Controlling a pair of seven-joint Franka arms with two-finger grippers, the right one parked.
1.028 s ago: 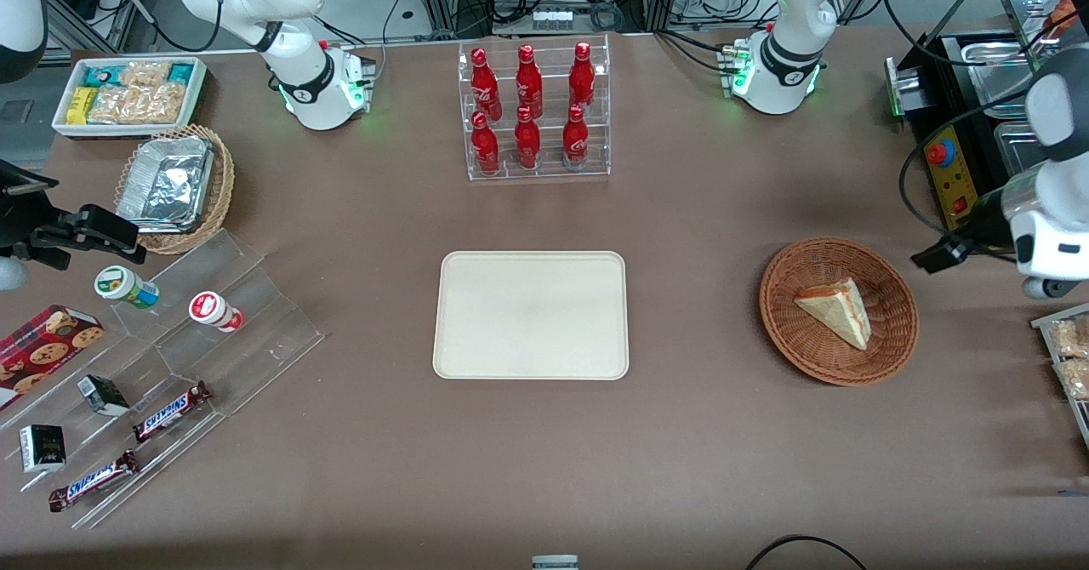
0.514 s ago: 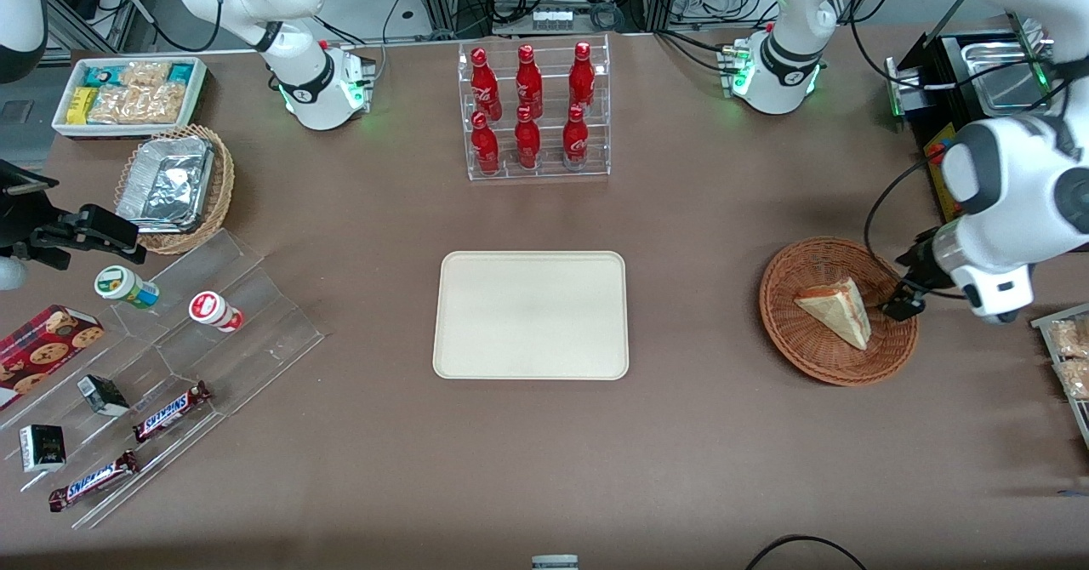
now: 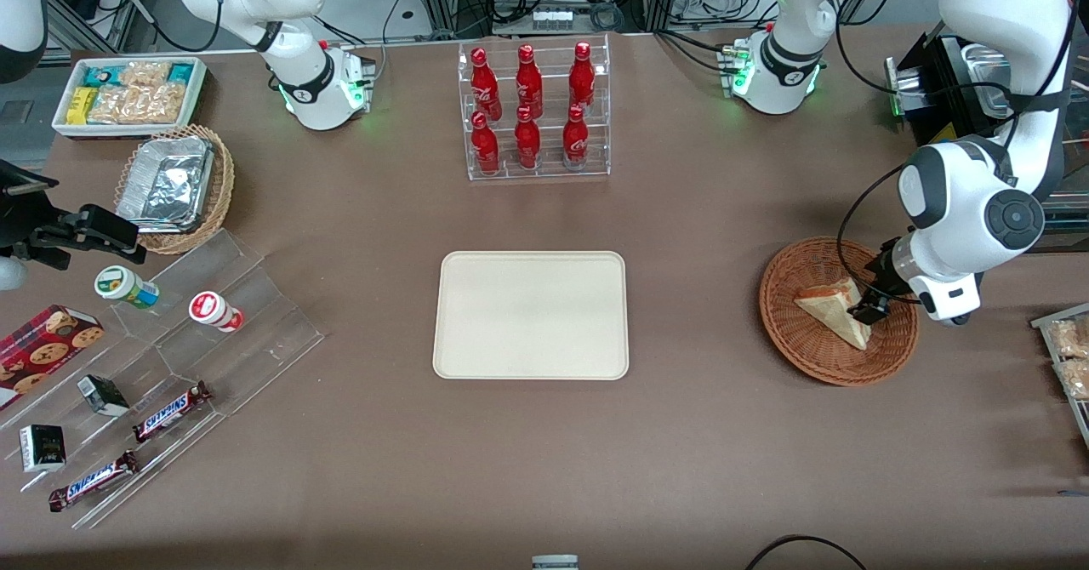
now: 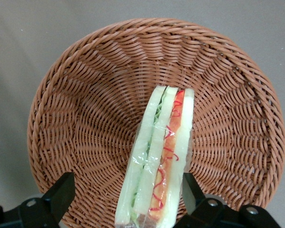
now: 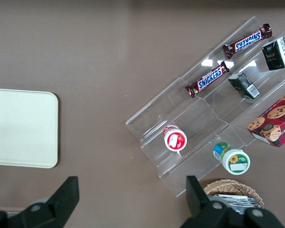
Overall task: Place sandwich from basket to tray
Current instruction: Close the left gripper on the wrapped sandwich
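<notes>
The flat, smooth cream tray (image 3: 531, 315) with rounded corners lies bare, well apart from the round reddish-brown wicker basket (image 3: 817, 357), which sits toward the working arm's end of the table. In the basket's ribbed bowl rests the sandwich (image 4: 161, 156), a soft white-bread wedge in clear wrap, red and green filling showing along its cut edge. The gripper (image 4: 128, 199) hangs just above the basket with its fingers spread, straddling the wedge. This looks like the reach-to-grasp step; next it likely needs to descend and close gently without crushing the bread.
</notes>
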